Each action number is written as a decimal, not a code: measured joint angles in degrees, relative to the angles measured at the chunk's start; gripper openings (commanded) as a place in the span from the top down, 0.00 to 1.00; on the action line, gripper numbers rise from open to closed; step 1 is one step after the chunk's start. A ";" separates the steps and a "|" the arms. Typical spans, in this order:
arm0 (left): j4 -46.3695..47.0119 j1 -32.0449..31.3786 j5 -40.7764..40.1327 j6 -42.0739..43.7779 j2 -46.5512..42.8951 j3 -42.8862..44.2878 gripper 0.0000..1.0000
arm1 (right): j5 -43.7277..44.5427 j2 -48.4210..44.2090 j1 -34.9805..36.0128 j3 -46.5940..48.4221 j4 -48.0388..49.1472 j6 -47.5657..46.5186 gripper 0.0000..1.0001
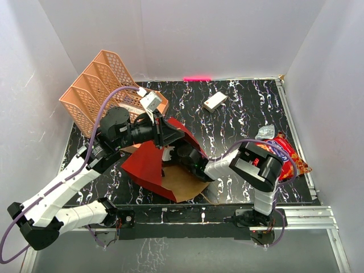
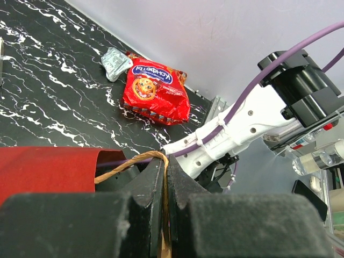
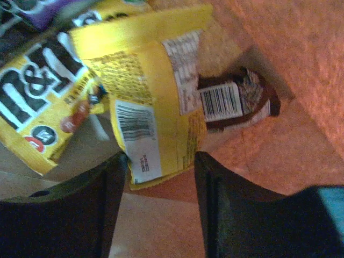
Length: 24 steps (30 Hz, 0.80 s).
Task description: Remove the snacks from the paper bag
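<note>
The paper bag (image 1: 145, 165) lies on its side, the left gripper (image 2: 165, 174) closed on its cord handle (image 2: 126, 165); the red cookie packet (image 2: 156, 88) lies outside, well apart. Inside, the right gripper (image 3: 161, 172) stands open around a yellow wrapper (image 3: 145, 102) edge; a dark brown wrapper (image 3: 236, 102) is beside it.

The paper bag (image 1: 149, 165) lies on its side by the middle of the near edge, with its mouth toward that edge. The left gripper (image 2: 165, 177) pinches its cord handle (image 2: 129, 164). Behind the bag, in the far-left corner, stands the lattice tray (image 1: 94, 94). The small box (image 1: 215, 101) lies near the middle of the far edge. The cookie packet (image 1: 290, 151) lies at the right edge, and a small wrapper (image 1: 265, 133) touches its far side. The right gripper (image 3: 161, 177) is inside the bag, with its fingers apart around the edge of a packet (image 3: 145, 107). The M&M's packet (image 3: 37, 107) and a small bar (image 3: 236, 102) lie beside that packet.
</note>
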 measured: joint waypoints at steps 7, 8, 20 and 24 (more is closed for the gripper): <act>-0.81 0.00 -1.09 0.07 -1.09 0.00 1.00 | -0.55 0.20 -2.95 0.59 0.57 2.14 0.68; -0.90 0.00 -1.25 0.07 -1.20 0.00 1.00 | -0.72 0.20 -3.10 0.59 0.57 2.23 0.71; -1.27 0.00 -3.13 0.79 -1.73 0.00 1.00 | -5.68 -4.76 -3.37 -1.97 -0.66 3.58 0.86; -1.86 0.00 -3.93 1.49 -1.97 0.00 1.00 | -9.53 -8.68 -3.39 -3.26 -2.71 2.56 0.82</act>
